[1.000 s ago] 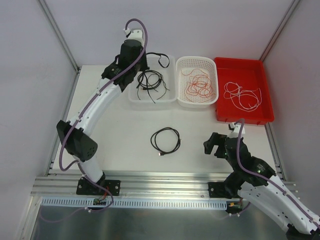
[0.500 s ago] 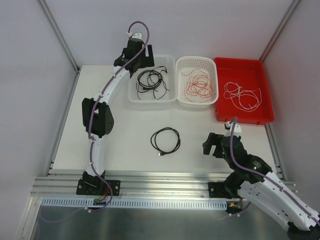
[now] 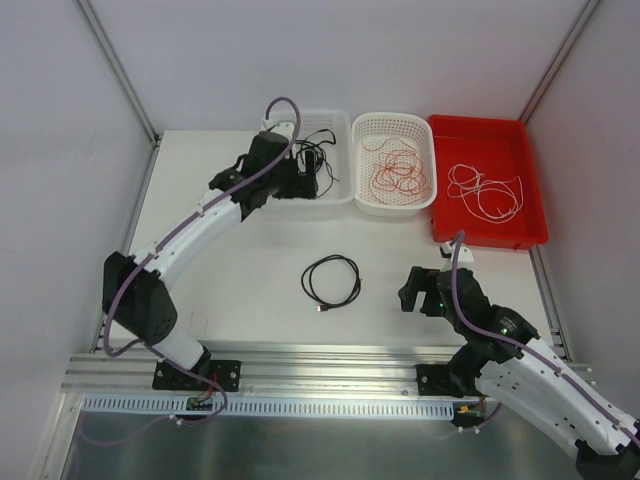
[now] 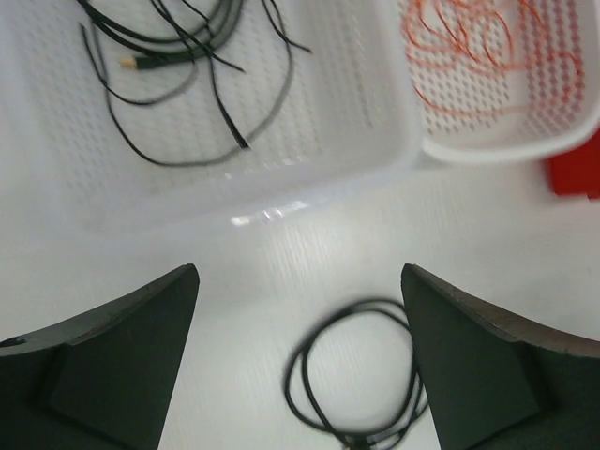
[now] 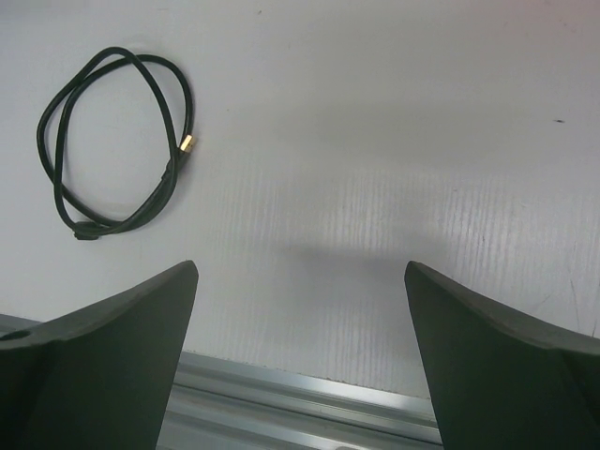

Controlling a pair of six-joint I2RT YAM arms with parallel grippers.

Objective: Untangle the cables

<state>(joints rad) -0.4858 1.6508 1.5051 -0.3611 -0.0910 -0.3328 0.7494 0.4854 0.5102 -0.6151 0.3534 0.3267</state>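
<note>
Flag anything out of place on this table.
One coiled black cable lies loose on the table, apart from every container. The rest sit sorted by colour: black in the clear basket, orange in the white basket, white in the red tray.

Light: bright and even everywhere; the white table (image 3: pixel 250 270) and the walls (image 3: pixel 60 150) look a bit washed out.
Shadows: soft and pale; a faint grey patch sits on the table low in the right wrist view.
Glare: a small shiny streak on the near rim of the clear basket (image 4: pixel 267 214).
Blur: the left wrist view is smeared; the black cables (image 4: pixel 150 62) in the basket and the orange cables (image 4: pixel 487 70) look fuzzy.
Sharp: the top view and the right wrist view are clear; the black loop (image 5: pixel 172 172) shows a crisp gold tip.
</note>
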